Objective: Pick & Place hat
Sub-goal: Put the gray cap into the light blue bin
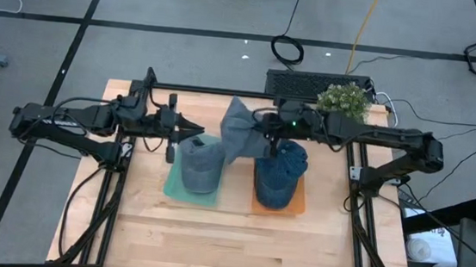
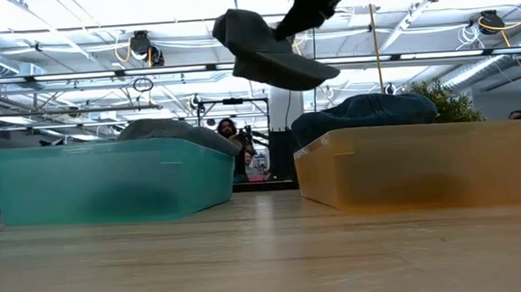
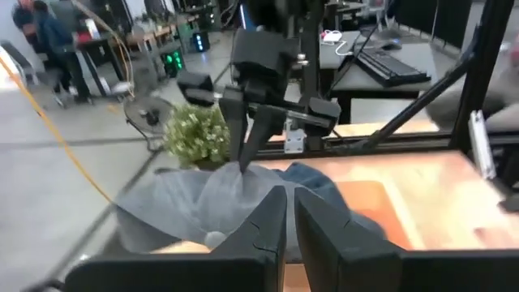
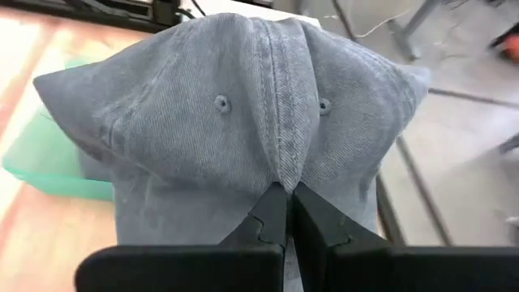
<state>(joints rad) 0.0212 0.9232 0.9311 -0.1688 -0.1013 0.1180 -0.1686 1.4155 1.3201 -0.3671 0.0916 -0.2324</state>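
Note:
A grey denim hat [image 1: 238, 132] hangs in the air above the gap between the two bins, with my right gripper [image 4: 288, 212] shut on it. In the low view the hat [image 2: 268, 53] is well above both bins. More grey hats [image 1: 199, 166] are piled in the teal bin [image 2: 109, 187]. Blue hats [image 1: 282, 176] are piled in the orange bin [image 2: 425, 172]. My left gripper [image 3: 289, 223] stands shut, touching nothing, over the table's left side, level with the teal bin's far end and pointing at the hat. My right gripper pinches a raised fold of the hat's crown [image 4: 280, 174], along a seam between two eyelets, between its two fingers. The fingers [image 3: 243, 150] come slanting down from the table's right side. The hat is lifted clear, drooping below and beyond the fingertips.
A small potted plant [image 1: 345, 98] and a black mesh-covered box sit at the table's far edge, behind my right arm. Black frame rails [image 1: 356, 213] run along the table's sides. Bare wood lies in front of both bins toward the near edge.

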